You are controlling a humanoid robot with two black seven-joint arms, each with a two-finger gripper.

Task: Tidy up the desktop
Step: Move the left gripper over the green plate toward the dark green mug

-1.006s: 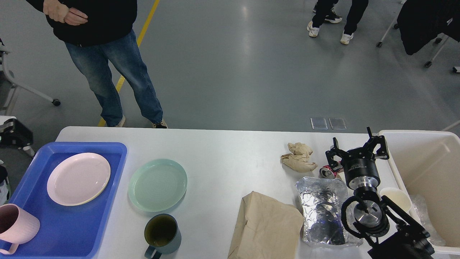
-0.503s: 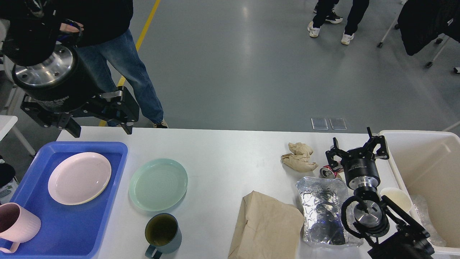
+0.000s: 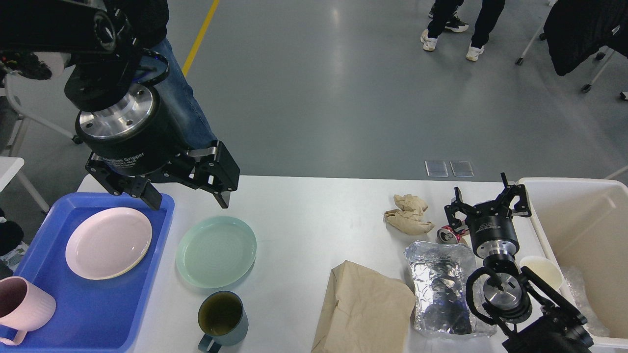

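Note:
The white desktop [image 3: 314,215] spans the view. On it lie a mint-green plate [image 3: 216,251], a dark green mug [image 3: 222,316], a brown paper bag [image 3: 363,306], a silver foil bag [image 3: 441,287], crumpled brown paper [image 3: 407,214], a small can [image 3: 447,235] and a paper cup [image 3: 539,269]. My left gripper [image 3: 189,198] is open and empty, hanging above the far left of the desktop, just beyond the green plate. My right gripper [image 3: 488,201] is open and empty, above the desktop beside the can.
A blue tray [image 3: 98,304] at the left holds a pink plate [image 3: 108,242] and a pink mug [image 3: 22,309]. A cream-white bin [image 3: 584,235] stands at the right edge. A person in jeans [image 3: 181,105] stands behind the desktop's far left.
My left arm has come into view from the upper left and moved right and up, to just beyond the green plate. The right arm has not moved.

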